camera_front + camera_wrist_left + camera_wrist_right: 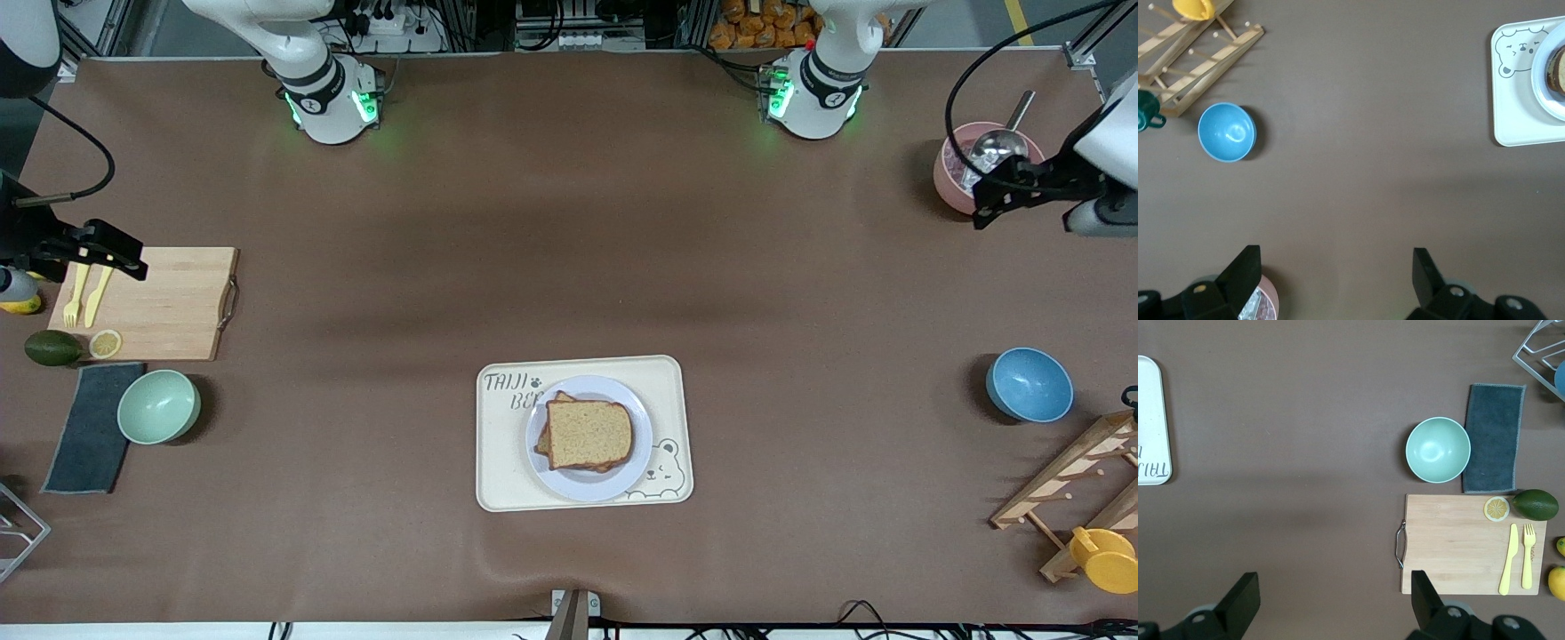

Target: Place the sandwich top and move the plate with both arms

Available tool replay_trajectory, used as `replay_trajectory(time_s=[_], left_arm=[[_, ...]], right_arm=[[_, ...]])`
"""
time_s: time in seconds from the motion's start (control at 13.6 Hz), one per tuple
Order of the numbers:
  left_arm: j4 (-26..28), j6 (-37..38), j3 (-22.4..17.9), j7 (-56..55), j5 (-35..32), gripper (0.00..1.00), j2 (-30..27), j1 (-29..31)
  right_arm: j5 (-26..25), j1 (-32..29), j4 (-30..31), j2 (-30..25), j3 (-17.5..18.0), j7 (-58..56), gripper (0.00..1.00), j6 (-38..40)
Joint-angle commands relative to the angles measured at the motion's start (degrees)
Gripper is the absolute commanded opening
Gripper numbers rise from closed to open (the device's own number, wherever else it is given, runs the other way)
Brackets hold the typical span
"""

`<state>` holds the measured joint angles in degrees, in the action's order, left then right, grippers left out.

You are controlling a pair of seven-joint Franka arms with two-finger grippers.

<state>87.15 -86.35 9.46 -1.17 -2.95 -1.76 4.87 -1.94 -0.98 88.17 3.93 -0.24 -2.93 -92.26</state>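
Wholemeal sandwich top (589, 434) lies on the plate (569, 480).

A light-brown sandwich top (589, 434) lies flat on the round pale plate (578, 487), mid-table

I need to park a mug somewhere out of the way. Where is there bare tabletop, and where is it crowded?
Bare: the wide stretch between the tray and the blue bowl, and between the tray and the cutting board. Crowded: around the green bowl and the wooden rack.

place: robot lab | evidence: aluminium framing (1080, 53), cables (987, 80)
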Motion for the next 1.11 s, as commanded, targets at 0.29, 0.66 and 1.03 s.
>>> replay_trajectory(time_s=[0.29,0.66,1.03], left_arm=[[3.12,0.04,-7.35,0.02,0.23,1.0,-2.99,-5.05],[0.3,0.92,-7.53,0.11,-0.04,1.0,-1.58,-3.73],[-0.14,0.92,-7.35,0.03,1.11,1.0,-0.35,-4.25]], right_arm=[[-0.43,-0.25,0.25,-0.24,0.32,0.73,1.0,-0.02],[-0.43,-0.16,0.25,-0.15,0.32,0.73,1.0,-0.02],[-0.43,-0.25,0.16,-0.07,0.24,0.73,1.0,-0.02]])
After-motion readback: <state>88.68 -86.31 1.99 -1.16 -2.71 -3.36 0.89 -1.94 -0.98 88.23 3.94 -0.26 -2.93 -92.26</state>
